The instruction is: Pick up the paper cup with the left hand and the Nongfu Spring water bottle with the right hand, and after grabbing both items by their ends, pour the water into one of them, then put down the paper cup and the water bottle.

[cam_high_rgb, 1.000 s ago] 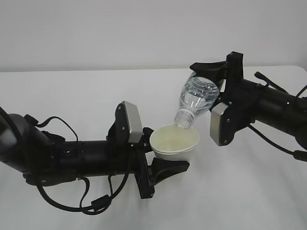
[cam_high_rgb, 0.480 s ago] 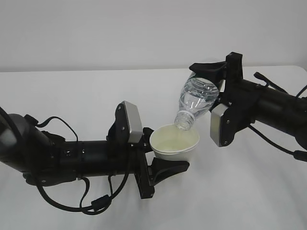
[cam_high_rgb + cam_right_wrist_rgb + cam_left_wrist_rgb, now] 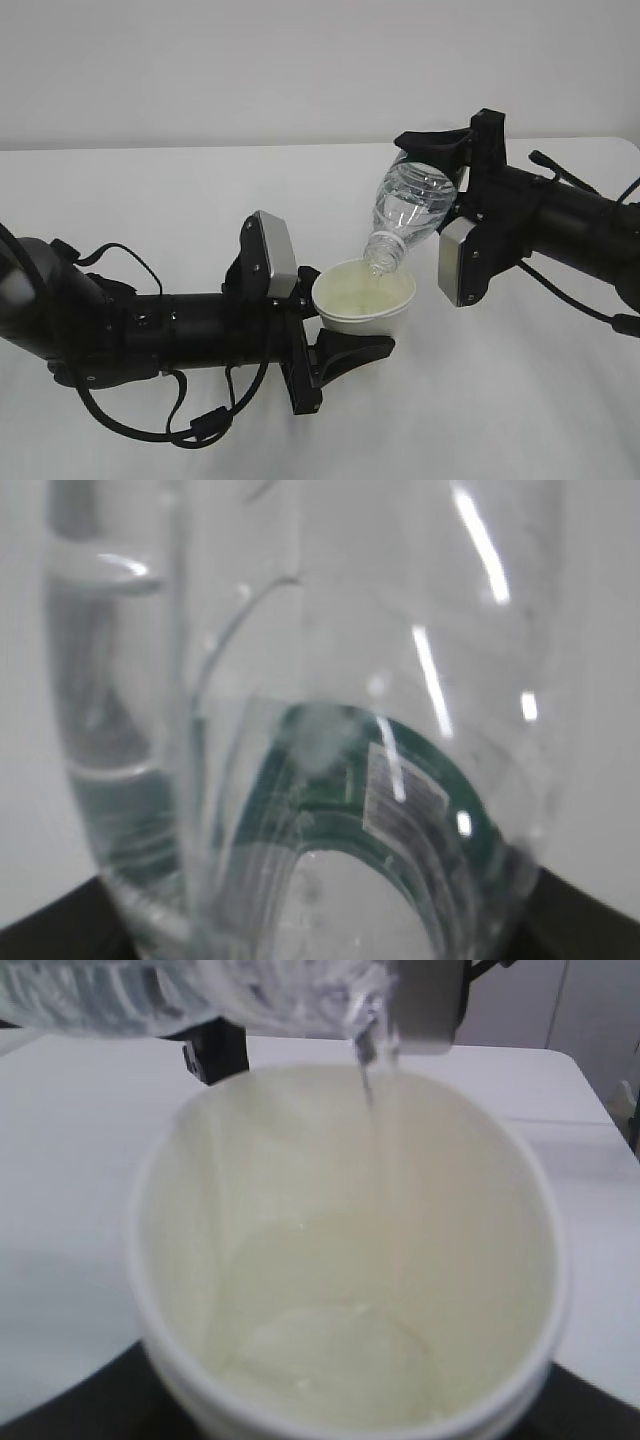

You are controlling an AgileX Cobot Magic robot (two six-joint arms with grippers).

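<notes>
The white paper cup (image 3: 363, 298) is held upright above the table, with my left gripper (image 3: 340, 325) shut on its lower part. From the left wrist the paper cup (image 3: 350, 1260) fills the view, a shallow pool of water (image 3: 330, 1345) at its bottom. The Nongfu Spring water bottle (image 3: 408, 212) is tilted, mouth down over the cup's rim, my right gripper (image 3: 450, 165) shut on its base end. A thin stream of water (image 3: 368, 1080) falls from the mouth into the cup. Through the right wrist camera the bottle (image 3: 300, 730) shows its green label (image 3: 400, 780).
The white table (image 3: 150, 200) runs under both arms, with a pale wall behind. The left arm (image 3: 150, 330) lies low across the front left with loose cables. The right arm (image 3: 560, 225) comes in from the right edge.
</notes>
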